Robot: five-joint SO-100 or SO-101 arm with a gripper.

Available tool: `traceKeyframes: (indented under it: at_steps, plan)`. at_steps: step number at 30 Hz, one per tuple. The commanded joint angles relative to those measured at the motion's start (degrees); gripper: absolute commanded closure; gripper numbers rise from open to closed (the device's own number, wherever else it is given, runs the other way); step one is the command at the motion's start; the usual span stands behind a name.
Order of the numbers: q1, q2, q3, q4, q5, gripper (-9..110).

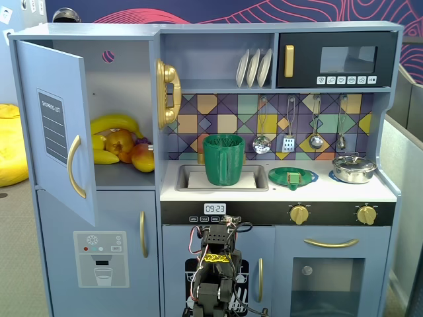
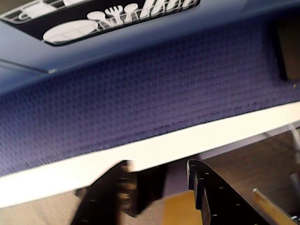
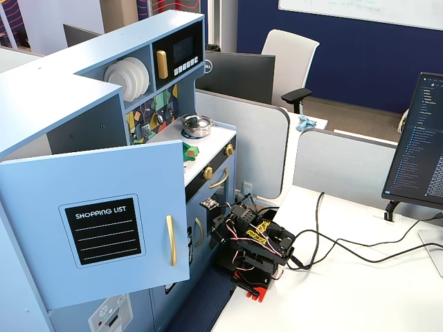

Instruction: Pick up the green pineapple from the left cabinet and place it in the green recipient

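Landmark: the sink (image 1: 258, 178), set in the white counter of the play kitchen.
Cup: the dark green ribbed cup (image 1: 223, 160) stands upright in the sink, mouth up.
Dish: a flat round green dish (image 1: 292, 176) lies on the counter just right of the sink in a fixed view, with a small green piece on it.
Pot: a silver pot (image 1: 353, 169) sits further right of the sink, lid on; it also shows in another fixed view (image 3: 197, 125).
Cabinet: the pale blue cabinet (image 1: 125, 72) is left of the sink and higher; its door (image 1: 58, 125) stands swung open, gold handle and shopping list label facing the camera.
Fruit: yellow bananas (image 1: 114, 123) and a red-orange peach (image 1: 142, 158) are piled on the cabinet shelf, left of the sink.
Pineapple: no green pineapple can be made out in the pile from either fixed view; its place cannot be told.
Arm: the arm (image 1: 215, 271) is folded low, directly below the sink and in front of the lower doors; its base rests on a white desk (image 3: 360, 277) beside the kitchen.
Pincer: in the wrist view the pincer (image 2: 157, 176) points at the blue kitchen front; two dark fingers (image 2: 211, 197) stand apart with a clear gap between them, nothing held.
Microwave: the black-fronted microwave (image 1: 337, 61) is above and right of the sink, door closed.
Plates: three white plates (image 1: 254, 67) stand on edge on the shelf above the sink.
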Motion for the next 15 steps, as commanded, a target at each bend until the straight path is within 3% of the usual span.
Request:
traceKeyframes:
  at_steps: [1, 8, 10, 15]
  plan:
    - [-2.11, 0.26, 0.09, 5.19, 1.67, 101]
    - [-3.78, 0.26, 0.09, 9.67, 0.97, 101]
    - [-4.75, 0.26, 0.09, 13.18, -4.75, 100]
    - [-5.10, 0.26, 0.09, 13.18, -3.52, 100]
